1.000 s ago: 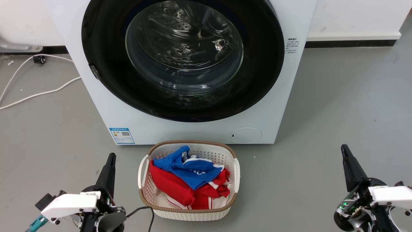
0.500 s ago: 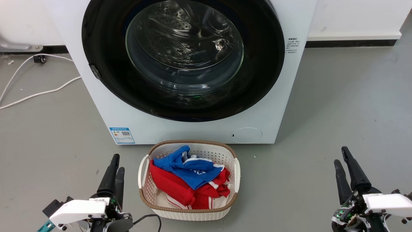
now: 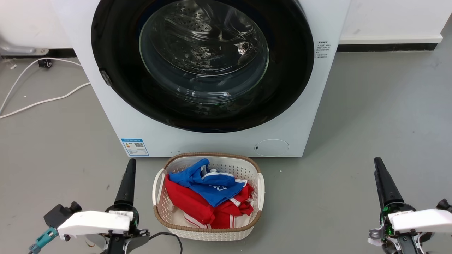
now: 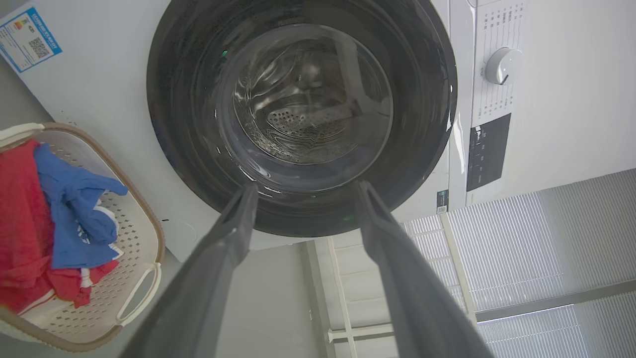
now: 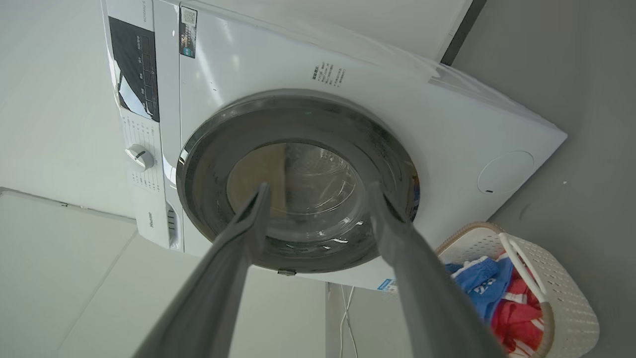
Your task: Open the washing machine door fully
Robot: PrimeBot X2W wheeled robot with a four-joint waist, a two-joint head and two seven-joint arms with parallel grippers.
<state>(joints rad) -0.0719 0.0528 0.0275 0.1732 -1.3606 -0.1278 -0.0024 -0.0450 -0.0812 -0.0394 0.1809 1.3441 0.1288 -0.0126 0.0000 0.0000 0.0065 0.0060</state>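
Observation:
The white washing machine (image 3: 300, 123) stands ahead of me. Its round glossy black washing machine door (image 3: 289, 70) lies flush against the front, with a small latch tab at its left edge. The steel drum shows through the clear window. My left gripper (image 3: 130, 165) hovers high over the floor, left of the basket and well short of the machine. In the left wrist view the left gripper (image 4: 305, 186) is open and empty, pointing at the door (image 4: 189, 124). My right gripper (image 3: 378, 164) is at the lower right, also open (image 5: 319, 186), facing the door (image 5: 203, 169).
A white laundry basket (image 3: 212, 234) with red and blue clothes sits on the floor right in front of the machine, between my arms. White cables (image 3: 35, 102) trail over the grey floor at the left. A wall runs behind the machine.
Both grippers have rolled about their axes and now show edge-on in the head view. The left gripper has moved a little forward and right. The door has not moved.

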